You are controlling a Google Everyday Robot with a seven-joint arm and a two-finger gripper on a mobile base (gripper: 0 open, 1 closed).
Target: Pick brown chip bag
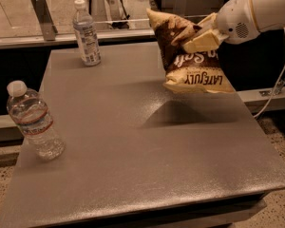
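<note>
The brown chip bag (187, 56) is dark brown with cream-yellow ends and "LATE JULY" lettering. It hangs in the air above the right side of the grey table (133, 146), with its shadow on the tabletop below. My gripper (199, 37) comes in from the upper right on a white arm and is shut on the bag's upper right part, holding it clear of the table.
A water bottle (87, 32) stands at the table's far left corner. Another water bottle (34, 122) stands near the left edge, closer to me. A white cable (275, 87) hangs at the right, off the table. Rails and posts stand behind the table.
</note>
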